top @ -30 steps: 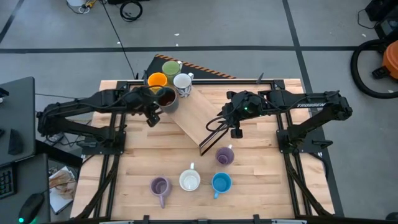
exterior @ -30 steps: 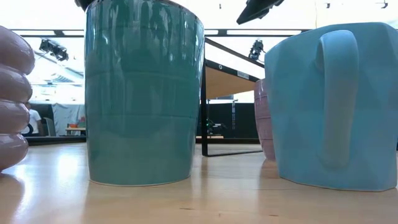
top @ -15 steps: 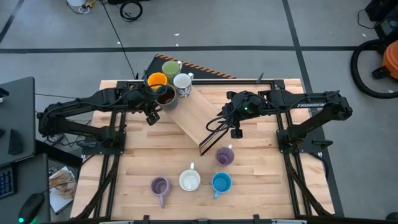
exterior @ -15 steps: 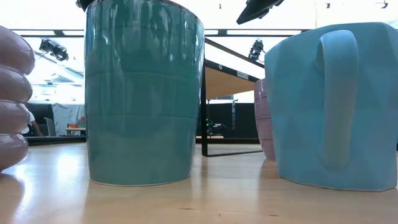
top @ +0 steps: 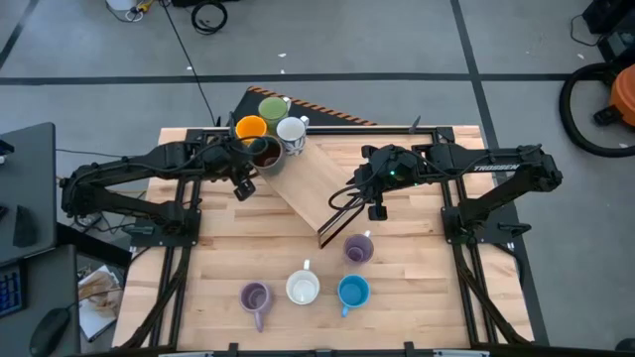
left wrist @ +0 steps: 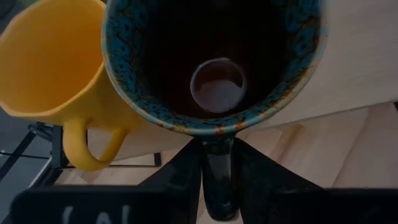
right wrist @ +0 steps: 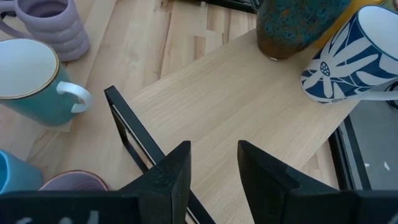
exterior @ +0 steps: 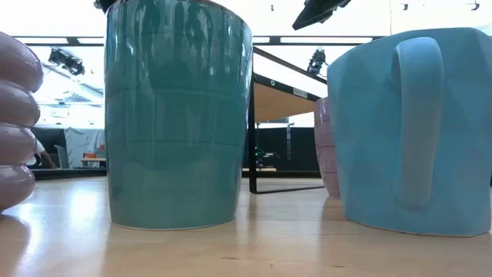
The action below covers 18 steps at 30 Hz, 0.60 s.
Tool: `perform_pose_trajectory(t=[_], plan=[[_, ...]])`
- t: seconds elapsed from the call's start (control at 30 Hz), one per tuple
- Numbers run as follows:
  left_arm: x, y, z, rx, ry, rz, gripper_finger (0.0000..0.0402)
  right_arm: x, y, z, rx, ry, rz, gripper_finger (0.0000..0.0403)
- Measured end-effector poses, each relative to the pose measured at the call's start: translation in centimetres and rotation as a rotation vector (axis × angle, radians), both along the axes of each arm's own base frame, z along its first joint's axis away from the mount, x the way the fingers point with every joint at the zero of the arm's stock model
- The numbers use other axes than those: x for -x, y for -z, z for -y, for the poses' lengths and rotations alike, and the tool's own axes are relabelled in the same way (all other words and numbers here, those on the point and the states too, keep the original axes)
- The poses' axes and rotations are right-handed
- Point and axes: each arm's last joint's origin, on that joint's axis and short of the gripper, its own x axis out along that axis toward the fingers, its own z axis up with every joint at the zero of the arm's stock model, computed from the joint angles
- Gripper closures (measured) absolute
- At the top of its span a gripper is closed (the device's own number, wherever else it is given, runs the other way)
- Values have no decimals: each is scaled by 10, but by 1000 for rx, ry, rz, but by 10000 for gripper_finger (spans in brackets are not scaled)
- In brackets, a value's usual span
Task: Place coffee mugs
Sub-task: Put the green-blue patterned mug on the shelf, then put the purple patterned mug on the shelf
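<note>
In the low view 2 big mugs fill the frame, the teal-sided white mug [exterior: 178, 115] and the blue mug [exterior: 415, 127], hiding most of the table; only a sliver of a lavender mug [exterior: 15, 123] shows at the left edge.

From above, the left gripper [top: 241, 171] sits at upper centre-left, clamped on the handle of the dark brown mug [top: 264, 154]; the wrist view confirms it, fingers [left wrist: 177, 180] pinching that handle.

The orange mug [top: 250, 128], green mug [top: 273, 108] and patterned white mug [top: 292, 131] crowd the raised wooden shelf [top: 317, 183] at its upper end. Its lower half lies bare.

The right gripper [top: 349, 198] hovers over that bare stretch, fingers [right wrist: 171, 171] apart, holding nothing.
</note>
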Motion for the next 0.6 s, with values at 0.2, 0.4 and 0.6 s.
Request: perform_pose_trajectory(t=[0.2,0.4,0.6], plan=[[0,-6,0,-28,-17,16,281,0,0,0,0,-1,0,265],[1,-22,0,-39,-16,53,253,0,0,-1,1,-4,0,265],[5,-44,2,-68,12,80,249,0,0,-1,2,-5,-7,265]])
